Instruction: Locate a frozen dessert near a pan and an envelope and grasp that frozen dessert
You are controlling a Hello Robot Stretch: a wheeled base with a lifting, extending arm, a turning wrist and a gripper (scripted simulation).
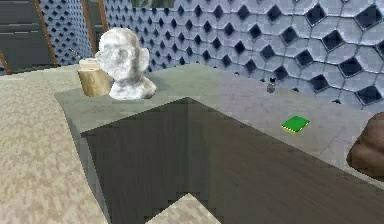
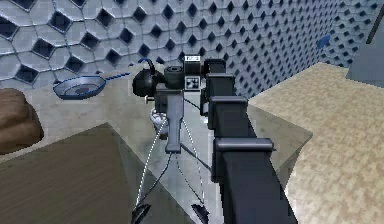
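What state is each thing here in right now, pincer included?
Bust, upright on the counter.
Green flat thing, lying flat on the counter.
Arm, stretched out over the counter.
Pan, right way up, handle toward the arm.
Pincer, open and empty.

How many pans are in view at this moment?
1. The pan is at the arm side view's left, by the tiled wall. Another could be hidden behind the arm.
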